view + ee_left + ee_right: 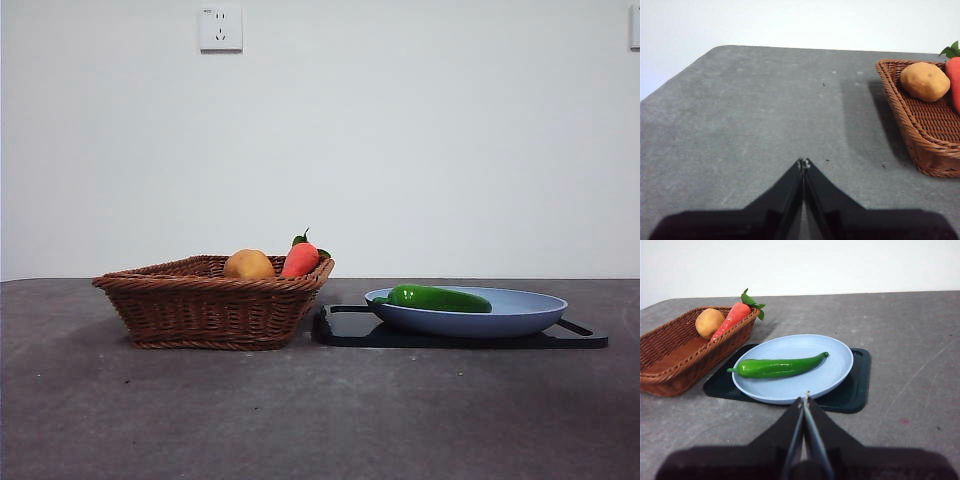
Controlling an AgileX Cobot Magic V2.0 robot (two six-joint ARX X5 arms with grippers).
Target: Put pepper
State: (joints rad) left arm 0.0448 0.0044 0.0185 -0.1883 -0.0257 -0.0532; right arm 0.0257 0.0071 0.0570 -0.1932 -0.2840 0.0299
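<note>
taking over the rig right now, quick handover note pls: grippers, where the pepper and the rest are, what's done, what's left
Left gripper: shut, holding nothing, over bare table beside the basket.
Right gripper: shut, holding nothing, just short of the blue plate.
Pepper: lying flat in the blue plate, which sits on a dark tray next to the basket.
Potato and carrot: in the basket, the carrot leaning on its rim.
Done: neither gripper is on the pepper, so no grasp yet.
Left: probably pick the pepper with the right gripper, the nearer one; the task names no destination.
</note>
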